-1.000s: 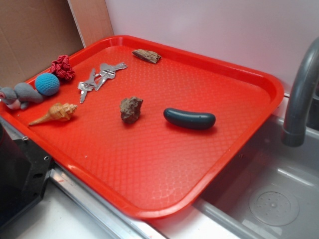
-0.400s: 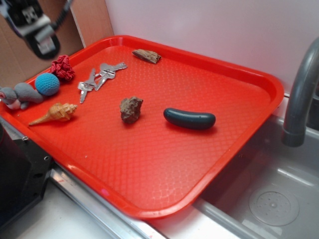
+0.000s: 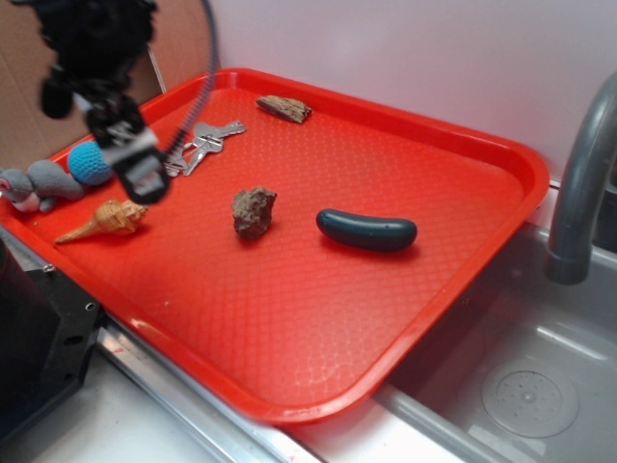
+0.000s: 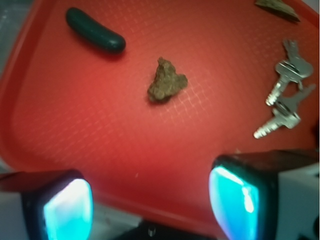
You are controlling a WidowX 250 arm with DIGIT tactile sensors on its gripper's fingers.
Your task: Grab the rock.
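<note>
**Robot arm above a red tray, rock not yet reached**

A small, lumpy brown rock [image 3: 254, 212] lies alone near the middle of a red tray [image 3: 318, 328]. The gripper [image 4: 150, 202] hangs in the air over the tray's left side, well apart from the rock. Its two fingers stand wide apart with nothing between them. The grab looks barely started: approach, descent and closing all remain. A dark green pickle-shaped object [image 3: 367, 231] sits beside the rock. In the exterior view the arm is dark and blurred, covering part of some keys [image 4: 285, 95].

rock [image 3: 254, 212] mid-tray [image 3: 318, 376] | end effector [image 3: 135, 169] apart, over keys [image 3: 198, 145]
</note>
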